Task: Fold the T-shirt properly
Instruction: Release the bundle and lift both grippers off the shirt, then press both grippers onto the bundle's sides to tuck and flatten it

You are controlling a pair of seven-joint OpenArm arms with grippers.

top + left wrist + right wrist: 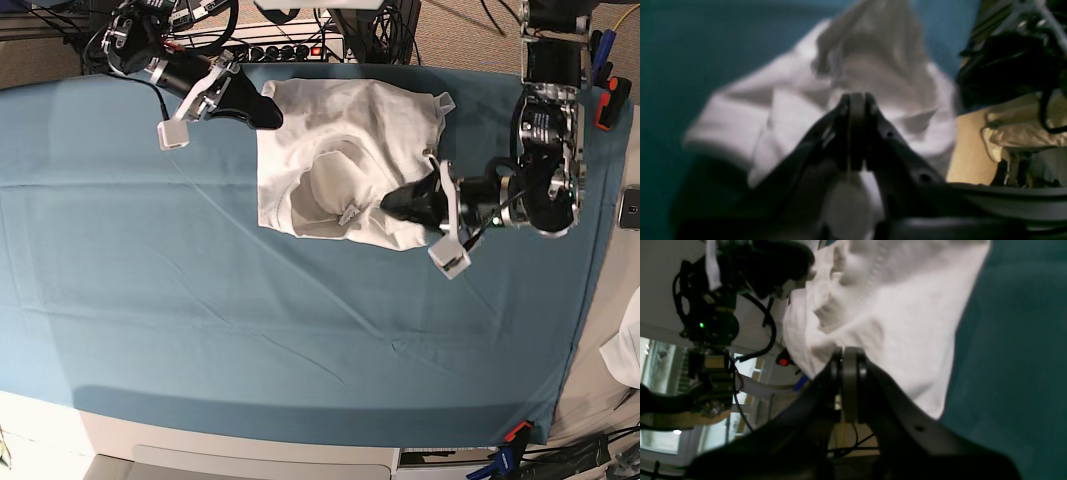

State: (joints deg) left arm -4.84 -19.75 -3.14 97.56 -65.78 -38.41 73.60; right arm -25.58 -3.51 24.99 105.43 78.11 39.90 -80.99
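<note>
The T-shirt (pixel 345 160) lies partly folded and rumpled at the counter's (pixel 200 300) far edge. Left hand (pixel 392 203) and right hand (pixel 270 112) are each shut and empty above the table. Flattening and final folds remain.

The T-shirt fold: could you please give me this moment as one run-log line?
T-shirt: crumpled, partly folded on teal table cloth | left gripper: shut, empty | right gripper: shut, empty

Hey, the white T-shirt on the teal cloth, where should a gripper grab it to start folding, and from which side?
Probably the T-shirt's bottom-left corner in the base view, approached from the bare teal cloth side. That edge lies flat and straight, while the middle is bunched up.
</note>
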